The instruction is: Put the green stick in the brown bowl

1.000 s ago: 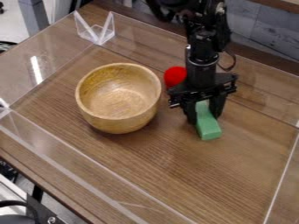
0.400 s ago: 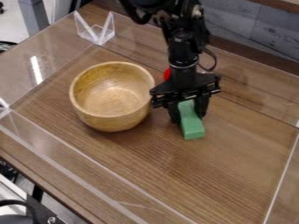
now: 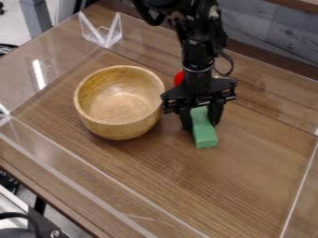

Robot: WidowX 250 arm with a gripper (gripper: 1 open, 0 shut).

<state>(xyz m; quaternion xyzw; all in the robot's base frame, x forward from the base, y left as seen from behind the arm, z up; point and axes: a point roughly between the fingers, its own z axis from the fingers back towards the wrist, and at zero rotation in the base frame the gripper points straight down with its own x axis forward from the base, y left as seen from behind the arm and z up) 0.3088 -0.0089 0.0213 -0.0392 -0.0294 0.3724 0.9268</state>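
Brown wooden bowl (image 3: 118, 102) on the table (image 3: 149, 181), nothing inside. Gripper (image 3: 199, 113) points down just right of the bowl, jaws closed on the upper end of the green stick (image 3: 204, 130), whose lower end reaches the tabletop.
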